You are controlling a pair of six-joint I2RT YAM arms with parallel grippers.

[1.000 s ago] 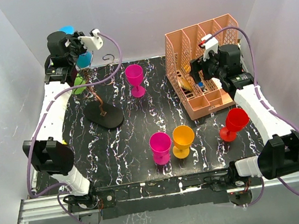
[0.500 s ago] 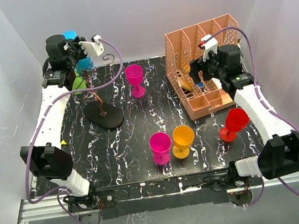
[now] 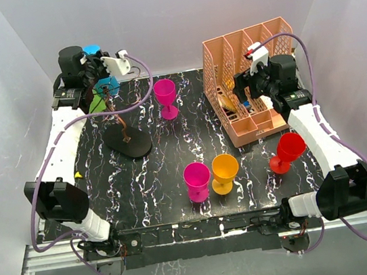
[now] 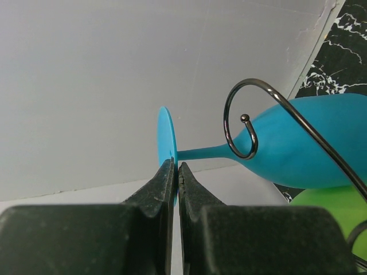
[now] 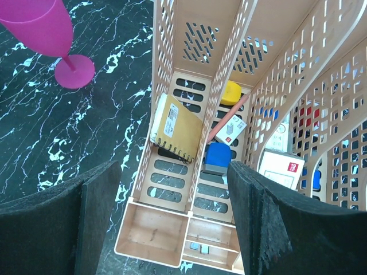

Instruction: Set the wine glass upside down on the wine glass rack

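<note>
Swinging inward since a second ago, the left hand [image 4: 176, 171], pinched shut on the foot of the blue wine glass [image 4: 298, 143], holds it upside down just ahead of itself, stem at a wire curl of the rack [image 4: 245, 118]. Hanging looks close. The right hand [image 5: 172, 195] is wide, empty.

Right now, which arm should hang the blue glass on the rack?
Left. The left end effector pinches the blue wine glass by its foot, beside the rack; the right end effector hangs open over the peach organizer.

wine glass [image 4: 289, 153] bowl cut off right
</note>
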